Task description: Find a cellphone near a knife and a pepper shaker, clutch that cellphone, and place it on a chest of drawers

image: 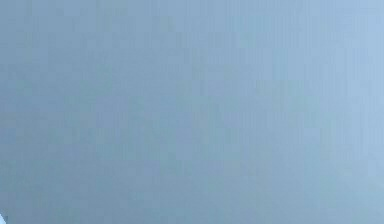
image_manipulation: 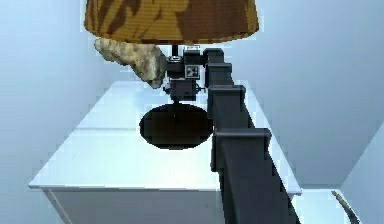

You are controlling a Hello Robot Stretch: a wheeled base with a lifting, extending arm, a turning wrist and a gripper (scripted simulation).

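One lamp (image_manipulation: 165, 20), one chest of drawers (image_manipulation: 105, 150)

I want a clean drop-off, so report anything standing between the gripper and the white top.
A lamp does: its dark round base sits on the white top at the gripper's far end, its shade above. A tan lump juts beside it. Whether the gripper holds anything cannot be told.

Smooth matt chest of drawers (image_manipulation: 100, 150)
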